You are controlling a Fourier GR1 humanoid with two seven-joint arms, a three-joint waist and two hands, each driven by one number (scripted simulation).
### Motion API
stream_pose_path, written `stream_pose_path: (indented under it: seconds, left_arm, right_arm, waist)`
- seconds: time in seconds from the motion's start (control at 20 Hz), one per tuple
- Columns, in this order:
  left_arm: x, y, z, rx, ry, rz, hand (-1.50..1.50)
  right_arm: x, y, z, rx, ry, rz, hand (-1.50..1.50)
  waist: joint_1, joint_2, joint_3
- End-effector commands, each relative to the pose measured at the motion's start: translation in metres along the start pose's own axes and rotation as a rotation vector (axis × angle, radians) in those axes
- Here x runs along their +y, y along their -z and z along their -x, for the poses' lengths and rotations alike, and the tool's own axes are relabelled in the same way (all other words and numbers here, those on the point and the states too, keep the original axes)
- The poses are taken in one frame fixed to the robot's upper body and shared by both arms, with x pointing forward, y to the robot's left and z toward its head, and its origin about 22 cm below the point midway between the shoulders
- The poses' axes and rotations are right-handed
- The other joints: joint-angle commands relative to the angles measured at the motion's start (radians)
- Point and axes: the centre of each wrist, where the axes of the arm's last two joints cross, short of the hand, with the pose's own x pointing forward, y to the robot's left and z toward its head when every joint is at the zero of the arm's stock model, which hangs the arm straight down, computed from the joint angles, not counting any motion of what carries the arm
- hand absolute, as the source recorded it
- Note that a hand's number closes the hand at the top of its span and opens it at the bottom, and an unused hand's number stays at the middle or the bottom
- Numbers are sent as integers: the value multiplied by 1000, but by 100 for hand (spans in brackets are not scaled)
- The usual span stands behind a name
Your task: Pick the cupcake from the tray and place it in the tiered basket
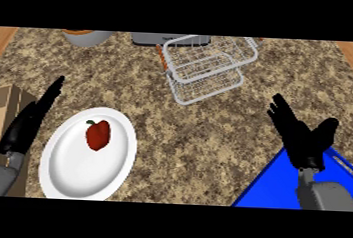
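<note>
**Cupcake out of sight – my right robot hand is over the tray**

My right robot hand (301,136) hangs released above the blue tray (272,190), fingers straight and pointing away from me, thumb spread to the side, holding nothing. I can't find the cupcake. Only one corner of the tray shows. The rest is cut off at the lower and right edges, and my own hand and forearm cover part of it. My guess is that the cupcake sits somewhere in that hidden part, below or behind the hand.

The tiered basket (208,67) stands far up the desk (200,137), ahead and to the left of the tray, well apart from it – so the carry would run forward and inward. My right side is plainly the nearer one for both.

My left robot hand (27,122) rests open at the left edge, just beside a white plate (66,179) holding a red pepper (98,134).
</note>
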Motion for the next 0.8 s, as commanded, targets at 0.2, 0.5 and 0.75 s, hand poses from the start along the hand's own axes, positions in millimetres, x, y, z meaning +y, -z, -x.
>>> stream_pose_path:
  seconds: [0.2,0.5,0.75]
  left_arm:
    - [-46,-5,-11,-65,-301,31,0]
    - [-97,-23,-11,-82,-481,138,0]
    - [-78,-5,-1,-102,-470,154,0]
  right_arm:
    - [-103,-40,-2,-86,17,766,-150]
    - [-108,-72,21,-186,23,1181,-150]
    - [-82,-116,12,-207,-215,1204,-150]
  waist:
    - [-50,-23,-19]
    - [-4,-16,-13]
    - [15,-10,-15]
